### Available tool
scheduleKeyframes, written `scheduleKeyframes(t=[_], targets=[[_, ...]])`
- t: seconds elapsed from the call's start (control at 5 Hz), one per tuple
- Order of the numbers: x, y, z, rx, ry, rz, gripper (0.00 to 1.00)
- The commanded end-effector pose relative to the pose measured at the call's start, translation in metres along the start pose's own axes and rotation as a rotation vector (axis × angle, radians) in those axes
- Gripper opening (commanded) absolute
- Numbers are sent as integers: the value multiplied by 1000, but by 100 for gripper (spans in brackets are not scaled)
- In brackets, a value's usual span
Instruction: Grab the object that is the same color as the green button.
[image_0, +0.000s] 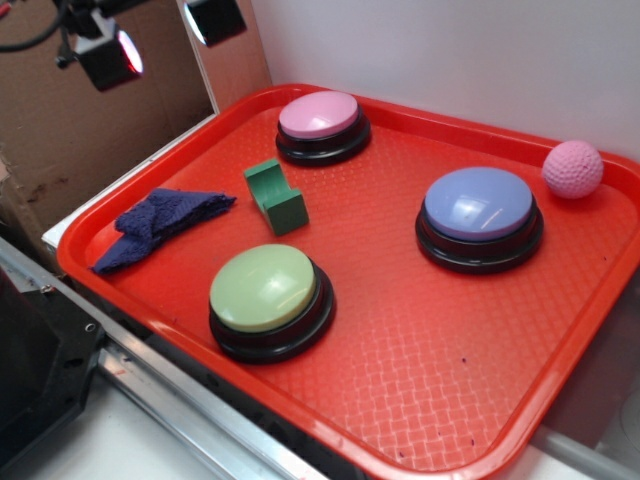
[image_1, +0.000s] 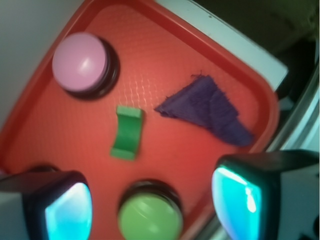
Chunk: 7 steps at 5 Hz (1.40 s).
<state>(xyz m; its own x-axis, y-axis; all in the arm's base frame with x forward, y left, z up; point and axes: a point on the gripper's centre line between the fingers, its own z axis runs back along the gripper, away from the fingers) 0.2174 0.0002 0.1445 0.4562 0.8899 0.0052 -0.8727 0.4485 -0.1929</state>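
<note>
Green block sits on the red tray between the pink button and the green button — purple cloth off to its left. From the wrist cam it's ahead of the gripper, roughly centred, long axis running toward the fingers. Jaws spread wide, holding nothing — high above.
</note>
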Motion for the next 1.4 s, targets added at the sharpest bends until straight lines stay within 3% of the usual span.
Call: scheduleKeyframes(t=[0.0,0.2,0.6,1.0,1.2], targets=[[20,-14,-38,-31,-70,126,100],[24,-20,-64,18,-96,143,100],[29,-18,-91,60,-101,165,100],[28,-18,-119,64,-143,127,100],[25,-16,-126,62,-123,110,100]])
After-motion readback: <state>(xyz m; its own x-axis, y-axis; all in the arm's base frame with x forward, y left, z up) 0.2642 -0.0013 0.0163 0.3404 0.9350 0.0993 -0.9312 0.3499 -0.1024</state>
